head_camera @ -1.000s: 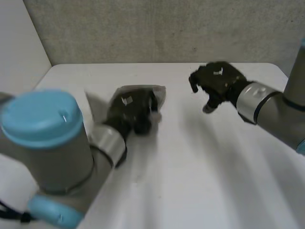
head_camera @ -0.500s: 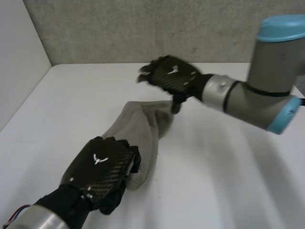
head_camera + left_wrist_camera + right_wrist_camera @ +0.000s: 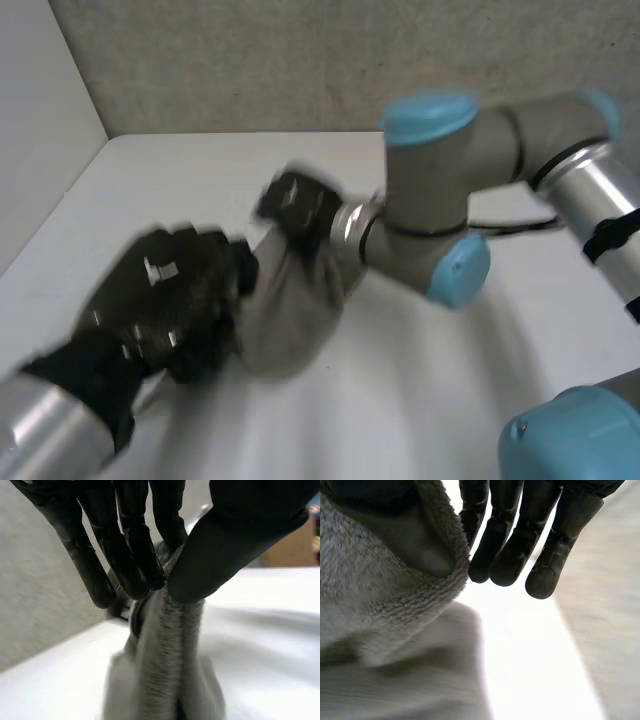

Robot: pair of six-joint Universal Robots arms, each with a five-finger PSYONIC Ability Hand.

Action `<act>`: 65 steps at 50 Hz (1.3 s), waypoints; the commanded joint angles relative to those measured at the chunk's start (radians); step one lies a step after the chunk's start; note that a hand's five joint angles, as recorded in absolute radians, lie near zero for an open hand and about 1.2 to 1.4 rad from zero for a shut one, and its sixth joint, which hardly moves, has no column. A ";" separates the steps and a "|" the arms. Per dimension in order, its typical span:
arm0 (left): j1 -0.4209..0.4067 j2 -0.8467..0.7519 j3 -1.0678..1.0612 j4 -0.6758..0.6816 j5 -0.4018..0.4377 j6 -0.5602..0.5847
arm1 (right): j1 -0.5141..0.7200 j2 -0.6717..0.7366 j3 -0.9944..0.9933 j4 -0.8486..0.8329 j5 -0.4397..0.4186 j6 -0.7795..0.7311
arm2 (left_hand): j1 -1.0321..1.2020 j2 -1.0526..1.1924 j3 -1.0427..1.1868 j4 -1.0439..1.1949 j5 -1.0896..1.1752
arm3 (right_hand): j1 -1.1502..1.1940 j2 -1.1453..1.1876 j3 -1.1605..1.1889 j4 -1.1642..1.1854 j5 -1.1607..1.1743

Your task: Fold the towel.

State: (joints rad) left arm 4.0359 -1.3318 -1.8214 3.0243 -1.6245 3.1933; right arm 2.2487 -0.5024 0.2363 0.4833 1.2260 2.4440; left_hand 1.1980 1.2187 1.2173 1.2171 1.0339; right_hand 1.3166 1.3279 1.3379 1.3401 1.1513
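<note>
Head view: grey towel (image 3: 290,320) is bunched up and strung between the two hands over the left-centre of the white table (image 3: 430,400). Its lower bulge sags toward the tabletop, can't tell if it touches. At the towel's near-left end sits the left hand (image 3: 165,310), back of the hand up. At the far end sits the right hand (image 3: 298,208), its arm (image 3: 440,190) reaching in from the right across the middle of the table. Grey wall (image 3: 300,60) runs behind the table's far edge. Left wrist view: fingers (image 3: 132,555) are nearly straight and close together, and the thumb (image 3: 225,550) meets their tips with a fold of towel clamped between, a narrow pinch. The cloth hangs from that pinch as an upright ridge and widens lower down above the table. There's a dark shape behind the cloth just past the fingertips, can't tell what it is. Right wrist view: the towel's hem curls over the thumb side of the hand, terry pile visible. Fingers (image 3: 507,545) are straight and packed together, the one nearest the cloth pressed against the hem, so the edge looks nipped between finger and thumb. The rest of the towel drapes down under the palm, with table surface past the fingertips.
</note>
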 commanded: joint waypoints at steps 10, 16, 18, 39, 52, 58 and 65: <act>0.127 -0.416 0.568 0.173 0.025 -0.012 | -0.228 -0.341 0.136 -0.290 0.361 0.589 | 0.198 0.178 0.179 0.179 0.188 | 0.080 0.068 0.058 0.056 0.070; 0.097 -0.552 0.544 0.168 0.002 -0.013 | -0.253 -0.471 0.563 -0.284 0.158 0.491 | 0.198 0.178 0.179 0.179 0.188 | 0.080 0.068 0.058 0.056 0.070; 0.086 -0.572 0.501 0.169 0.006 -0.010 | -0.256 -0.494 0.666 -0.284 0.132 0.437 | 0.198 0.178 0.179 0.179 0.188 | 0.080 0.068 0.058 0.056 0.070; 0.081 -0.531 0.018 0.188 0.015 -0.003 | -0.293 -0.708 1.347 -0.235 0.113 0.052 | 0.198 0.178 0.179 0.179 0.188 | 0.080 0.068 0.058 0.056 0.070; 0.037 -0.357 -0.096 0.188 0.017 -0.003 | -0.281 -0.742 1.192 -0.348 0.102 0.135 | 0.198 0.178 0.179 0.179 0.188 | -1.142 -1.153 -1.163 -1.166 -1.151; 0.026 -0.297 -0.156 0.188 0.017 -0.001 | -0.238 -0.577 0.956 -0.318 0.041 0.193 | 0.198 0.178 0.179 0.179 0.188 | -1.011 -1.023 -1.033 -1.035 -1.021; 0.029 -0.251 -0.190 0.186 0.017 0.000 | -0.195 -0.316 0.642 -0.099 -0.035 0.199 | 0.198 0.178 0.179 0.179 0.188 | -0.918 -0.929 -0.939 -0.941 -0.927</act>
State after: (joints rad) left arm 4.0624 -1.6169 -1.9857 3.2112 -1.6086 3.1924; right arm 2.0243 -1.0157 1.1056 0.2221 1.2520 2.6403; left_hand 1.2000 1.2188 1.2176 1.2188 1.0349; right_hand 0.3632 0.3453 0.3610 0.3605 0.2081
